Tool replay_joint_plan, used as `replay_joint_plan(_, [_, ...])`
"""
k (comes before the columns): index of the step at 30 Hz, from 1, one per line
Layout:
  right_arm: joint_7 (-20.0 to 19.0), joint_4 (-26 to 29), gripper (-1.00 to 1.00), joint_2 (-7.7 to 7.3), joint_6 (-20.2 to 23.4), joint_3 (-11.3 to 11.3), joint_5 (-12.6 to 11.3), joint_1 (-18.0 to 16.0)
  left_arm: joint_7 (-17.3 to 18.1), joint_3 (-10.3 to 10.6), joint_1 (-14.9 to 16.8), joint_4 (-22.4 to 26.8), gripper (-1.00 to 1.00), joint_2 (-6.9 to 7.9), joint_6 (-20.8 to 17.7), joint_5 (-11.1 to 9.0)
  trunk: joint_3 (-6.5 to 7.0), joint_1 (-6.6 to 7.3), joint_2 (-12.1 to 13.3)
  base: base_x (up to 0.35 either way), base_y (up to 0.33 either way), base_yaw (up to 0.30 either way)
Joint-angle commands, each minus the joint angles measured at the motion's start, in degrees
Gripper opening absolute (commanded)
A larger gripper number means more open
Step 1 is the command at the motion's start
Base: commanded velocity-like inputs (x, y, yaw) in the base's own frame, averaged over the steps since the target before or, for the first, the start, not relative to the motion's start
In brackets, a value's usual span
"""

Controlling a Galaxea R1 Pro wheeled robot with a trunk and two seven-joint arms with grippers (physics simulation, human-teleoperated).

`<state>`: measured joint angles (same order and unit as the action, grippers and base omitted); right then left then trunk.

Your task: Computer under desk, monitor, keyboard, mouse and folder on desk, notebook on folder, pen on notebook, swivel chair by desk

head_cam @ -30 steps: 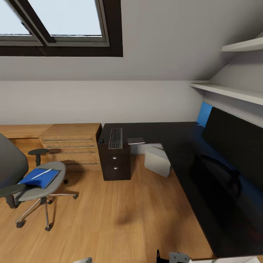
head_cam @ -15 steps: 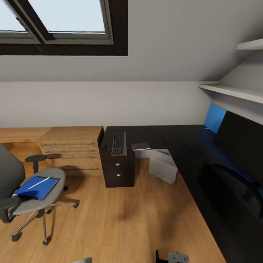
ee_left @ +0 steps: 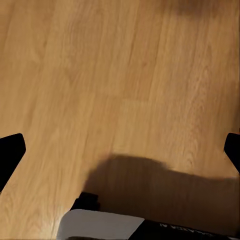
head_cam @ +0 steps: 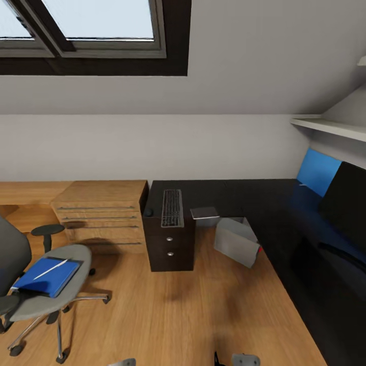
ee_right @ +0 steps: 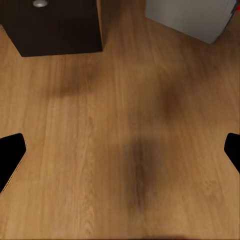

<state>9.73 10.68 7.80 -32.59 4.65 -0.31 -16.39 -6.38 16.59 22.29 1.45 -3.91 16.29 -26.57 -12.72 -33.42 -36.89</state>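
Note:
The grey swivel chair [head_cam: 48, 284] stands on the floor at the lower left, apart from the black L-shaped desk [head_cam: 244, 190]. A blue folder [head_cam: 46, 275] lies on its seat with a white pen [head_cam: 51, 268] on top. On the desk's left end lie the keyboard [head_cam: 173, 207], a dark mouse [head_cam: 148, 212] left of it, and a flat grey notebook [head_cam: 204, 212] right of it. The grey computer [head_cam: 236, 243] sits tilted on the floor under the desk. The black monitor [head_cam: 349, 203] stands at the right. My left gripper [ee_left: 120, 152] and right gripper [ee_right: 120, 155] hang open over bare floor.
A wooden drawer chest [head_cam: 101, 208] adjoins the desk's dark drawer unit [head_cam: 169, 246]. A blue panel [head_cam: 317, 170] leans on the wall behind the monitor, under a white shelf [head_cam: 330, 127]. A skylight [head_cam: 96, 30] is overhead. Wooden floor [head_cam: 168, 315] stretches between chair and desk.
The whole picture has spread outward and grown larger, so the camera has moved forward. The chair, desk and items keep their places relative to each other.

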Motion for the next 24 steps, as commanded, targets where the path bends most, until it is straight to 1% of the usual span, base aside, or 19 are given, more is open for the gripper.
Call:
replay_joint_plan(1, [0.5,0.0,1.0,0.01,-0.1,0.5,0.0,0.0,-0.2,0.6,0.0,0.0,1.0,-0.4,0.2,0.1,-0.08,-0.05,-0.1,0.321,0.164,0.0])
replay_joint_plan(3, [0.5,0.4,1.0,-0.03,-0.1,0.5,0.0,0.0,-0.2,1.4,0.0,1.4,1.0,-1.14,0.3,1.7,-0.08,-0.05,-0.1,0.321,0.164,0.0])
replay_joint_plan(4, [0.5,1.1,1.0,0.0,-0.1,0.5,0.0,0.0,-0.3,1.7,0.0,4.3,1.0,-1.42,0.3,2.1,-0.08,-0.05,-0.1,0.321,0.164,0.0])
replay_joint_plan(5, [0.8,6.4,1.0,0.26,0.6,0.4,-0.1,-0.1,-0.8,1.9,0.0,16.9,1.0,-1.53,-1.6,2.6,-0.08,-0.05,-0.1,0.321,0.141,0.0])
replay_joint_plan(7, [0.9,9.9,1.0,1.27,0.9,0.4,-0.2,-0.1,-2.3,1.9,0.0,23.2,1.0,-1.44,-5.2,2.7,-0.08,-0.05,-0.1,0.321,0.135,0.0])
replay_joint_plan(8, [1.0,12.0,1.0,1.93,1.3,0.3,-0.4,-0.2,-4.1,1.9,0.0,27.3,1.0,-1.28,-8.6,2.7,-0.08,-0.05,-0.1,0.321,0.132,0.0])
replay_joint_plan(9, [1.2,17.4,1.0,2.2,6.0,0.2,-5.4,-1.6,-11.4,1.8,0.0,42.5,1.0,-0.1,-20.7,2.5,-0.08,-0.05,-0.1,0.321,0.135,0.0])
replay_joint_plan(10, [1.2,18.2,1.0,2.2,7.2,0.2,-6.7,-2.0,-12.1,1.8,0.0,44.5,1.0,0.07,-22.0,2.4,-0.08,-0.05,-0.1,0.321,0.136,0.0])
replay_joint_plan(12, [1.2,20.7,1.0,2.2,11.4,0.2,-11.0,-3.8,-13.6,1.8,0.0,49.8,1.0,0.6,-25.1,2.3,-0.08,-0.05,-0.1,0.321,0.138,0.0])
replay_joint_plan(13, [1.1,22.3,1.0,2.2,14.4,0.2,-14.3,-4.9,-14.1,1.7,0.0,52.8,1.0,1.0,-26.7,2.2,-0.08,-0.05,-0.1,0.321,0.141,0.0])
replay_joint_plan(14, [1.1,23.0,1.0,2.2,16.0,0.2,-16.0,-5.5,-14.3,1.7,0.0,54.1,1.0,1.22,-27.4,2.2,-0.08,-0.05,-0.1,0.321,0.143,0.0])
replay_joint_plan(15, [1.0,24.5,1.0,2.2,18.9,0.2,-19.3,-6.5,-14.6,1.5,0.0,56.5,1.0,1.77,-28.7,2.0,-0.08,-0.05,-0.1,0.321,0.15,0.0])
replay_joint_plan(16, [1.0,25.2,1.0,2.2,20.3,0.2,-21.0,-7.0,-14.7,1.5,0.0,57.6,1.0,2.18,-29.3,1.8,-0.08,-0.05,-0.1,0.321,0.154,0.0])
replay_joint_plan(17, [1.0,26.5,1.0,2.2,22.7,0.2,-24.1,-7.9,-14.9,1.4,0.0,59.7,1.0,3.18,-30.4,1.4,-0.08,-0.05,-0.1,0.321,0.163,0.0])
replay_joint_plan(18, [0.9,27.6,1.0,2.2,24.5,0.2,-27.0,-8.8,-15.0,1.3,0.0,61.6,1.0,4.51,-31.4,0.4,-0.08,-0.05,-0.1,0.32,0.171,0.0])
replay_joint_plan(19, [0.9,28.9,1.0,2.2,26.4,0.2,-30.6,-9.7,-15.1,1.3,-0.1,63.7,1.0,6.97,-32.4,-2.3,-0.08,-0.05,-0.1,0.32,0.177,0.0])
replay_joint_plan(20, [0.8,29.3,1.0,2.2,26.8,0.2,-31.6,-9.9,-15.1,1.3,-0.2,64.2,1.0,7.84,-32.6,-3.5,-0.08,-0.05,-0.1,0.32,0.179,0.0])
replay_joint_plan(23, [-1.1,30.1,1.0,2.2,27.8,0.4,-37.2,-10.5,-15.1,1.5,-0.9,66.0,1.0,12.48,-33.3,-10.8,-0.08,-0.05,-0.1,0.314,0.19,0.0])
replay_joint_plan(24, [-1.7,30.1,1.0,2.2,27.9,0.4,-37.7,-10.5,-15.1,1.6,-0.9,66.2,1.0,13.04,-33.4,-11.5,-0.08,-0.05,-0.1,0.3,0.208,0.0])
